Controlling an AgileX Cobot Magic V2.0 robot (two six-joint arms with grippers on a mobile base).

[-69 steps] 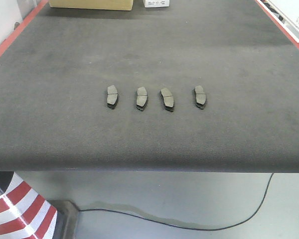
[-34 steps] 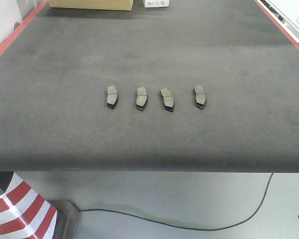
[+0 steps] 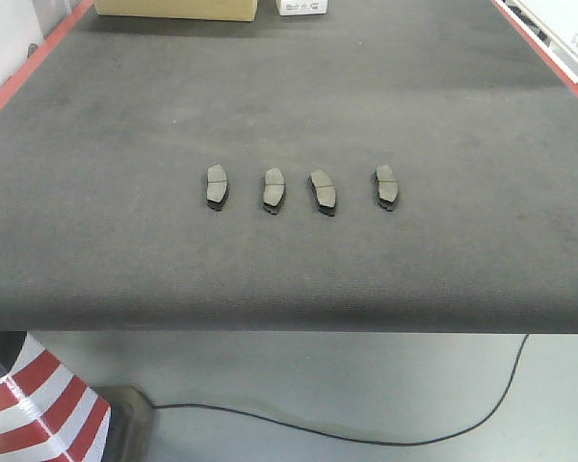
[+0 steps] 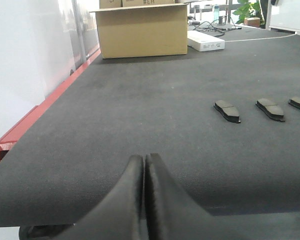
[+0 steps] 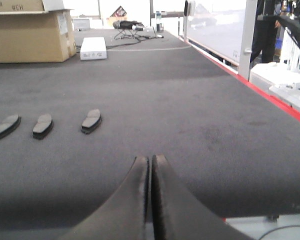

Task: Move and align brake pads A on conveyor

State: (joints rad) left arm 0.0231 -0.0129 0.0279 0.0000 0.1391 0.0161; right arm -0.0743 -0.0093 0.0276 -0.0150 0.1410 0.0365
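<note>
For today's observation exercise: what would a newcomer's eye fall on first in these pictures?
Four small dark grey curved brake pads lie in a row, apart, mid-belt on the wide dark grey ribbed fabric conveyor with red edges. A tan cardboard box stands at the far end. Each wrist view shows black fingers pressed shut above the near edge.

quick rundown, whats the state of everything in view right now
brake pads A: four lying flat in a row across the belt, apart from each other
conveyor: bare apart from pads and far boxes
cardboard box: upright at far end
left gripper: shut, empty
right gripper: shut, empty
</note>
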